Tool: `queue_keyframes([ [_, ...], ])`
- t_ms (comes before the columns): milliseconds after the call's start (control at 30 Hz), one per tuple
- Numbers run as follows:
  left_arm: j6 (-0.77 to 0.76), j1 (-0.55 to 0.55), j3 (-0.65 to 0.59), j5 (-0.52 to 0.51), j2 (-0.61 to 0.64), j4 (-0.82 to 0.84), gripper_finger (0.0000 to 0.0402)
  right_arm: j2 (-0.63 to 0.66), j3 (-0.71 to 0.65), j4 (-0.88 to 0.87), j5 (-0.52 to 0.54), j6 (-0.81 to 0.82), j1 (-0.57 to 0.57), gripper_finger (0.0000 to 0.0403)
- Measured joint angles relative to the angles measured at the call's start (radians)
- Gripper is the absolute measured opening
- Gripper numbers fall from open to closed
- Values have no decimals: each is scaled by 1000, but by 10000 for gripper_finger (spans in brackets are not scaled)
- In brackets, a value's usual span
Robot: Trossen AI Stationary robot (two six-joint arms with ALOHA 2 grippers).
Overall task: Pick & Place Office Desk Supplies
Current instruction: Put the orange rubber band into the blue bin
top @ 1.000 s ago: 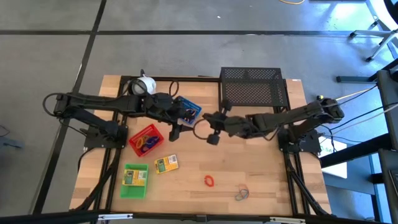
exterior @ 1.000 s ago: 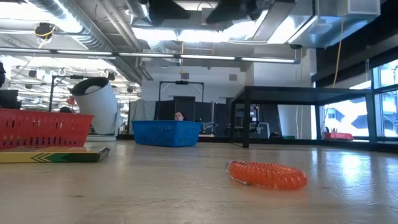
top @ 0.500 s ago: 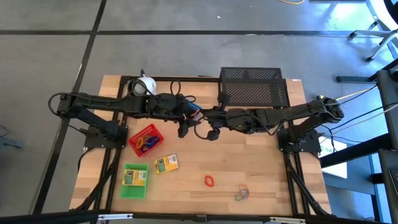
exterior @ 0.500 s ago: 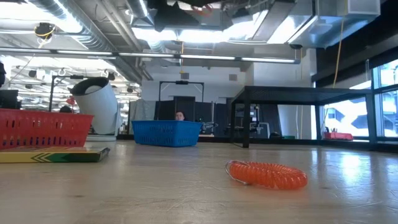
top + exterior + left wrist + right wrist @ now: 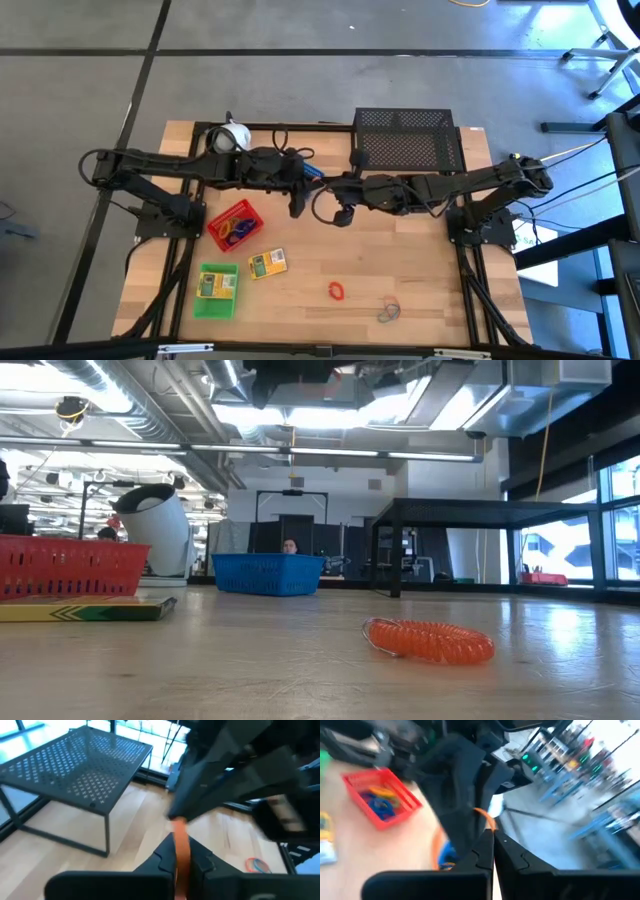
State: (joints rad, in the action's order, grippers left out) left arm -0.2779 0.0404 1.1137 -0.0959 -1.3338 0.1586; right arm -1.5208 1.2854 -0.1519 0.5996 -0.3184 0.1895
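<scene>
Above the table's middle, near the back edge, the left gripper [image 5: 181,862] and right gripper [image 5: 493,851] both pinch 1 orange loop [image 5: 180,851] (a handover, I'd guess) toward the blue tray [image 5: 268,574].

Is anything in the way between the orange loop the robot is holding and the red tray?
Nothing visible. The left pincer holds the orange loop above the table, and only bare wood lies between it and the red tray.
</scene>
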Motion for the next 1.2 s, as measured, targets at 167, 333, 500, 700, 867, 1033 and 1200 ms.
queue_keyframes([
  [167, -38, 47, 0, 0, 0, 114, 2, 4, 66, -222, -176, 333, -54, 49],
  [333, -65, 142, 0, -3, -31, 303, 1, 6, 162, -500, -273, 508, -93, 144],
  [500, -21, 225, -1, -18, -155, 371, 1, 8, 204, -724, -459, 682, -85, 224],
  [700, 9, 293, -1, -41, -288, 380, 2, 7, 135, -802, -458, 819, 26, 236],
  [867, 45, 319, -1, -42, -322, 428, 15, 7, 30, -790, -458, 1021, 113, 221],
  [1033, 152, 345, -1, 35, -318, 493, 58, 7, -85, -758, -568, 1303, 201, 213],
  [1200, 179, 363, -1, 78, -315, 511, 117, 4, -174, -640, -663, 1484, 299, 213],
])
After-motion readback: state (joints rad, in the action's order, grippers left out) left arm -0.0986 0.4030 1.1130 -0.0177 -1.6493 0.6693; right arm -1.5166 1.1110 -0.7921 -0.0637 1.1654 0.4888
